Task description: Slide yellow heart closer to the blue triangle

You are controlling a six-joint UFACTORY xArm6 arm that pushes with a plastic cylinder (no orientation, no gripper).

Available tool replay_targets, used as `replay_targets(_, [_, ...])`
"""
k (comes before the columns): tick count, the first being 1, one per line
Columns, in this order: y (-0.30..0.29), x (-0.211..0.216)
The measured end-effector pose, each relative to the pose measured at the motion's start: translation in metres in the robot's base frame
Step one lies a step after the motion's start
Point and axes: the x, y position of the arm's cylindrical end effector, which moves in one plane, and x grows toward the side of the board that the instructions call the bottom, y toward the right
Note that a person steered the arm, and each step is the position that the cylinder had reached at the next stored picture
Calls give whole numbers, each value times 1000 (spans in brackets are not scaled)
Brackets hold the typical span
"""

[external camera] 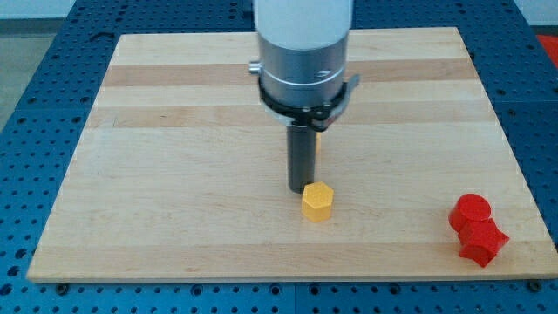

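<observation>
Dark rod tip (302, 189), no fingers or jaws, touching upper-left edge of small yellow hexagonal block (317, 201) at lower centre. Yellow heart, blue triangle not visible; sliver of yellow behind rod, shape unclear.

Board (174, 157): pale wood, smooth, matt, visible grain bands. Yellow block (317, 201) and red blocks (476, 228): matt, painted look. Rod (302, 157): dark, dull. Arm collar (303, 74): brushed grey metal.
</observation>
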Motion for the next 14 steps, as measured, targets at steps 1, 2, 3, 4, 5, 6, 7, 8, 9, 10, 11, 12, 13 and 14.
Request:
replay_targets(1, [3, -32])
replay_targets(2, [-15, -65])
replay_targets(3, [-71, -84])
replay_targets(4, [-90, -107])
replay_targets(5, [-89, -91])
replay_targets(6, [-75, -65])
replay_targets(7, [-36, -64])
replay_targets(8, [-21, -90])
replay_targets(9, [-23, -125])
replay_targets(10, [-25, -143])
replay_targets(11, [-18, -123])
replay_targets(12, [18, -106])
replay_targets(13, [31, -121])
replay_targets(14, [-1, -155])
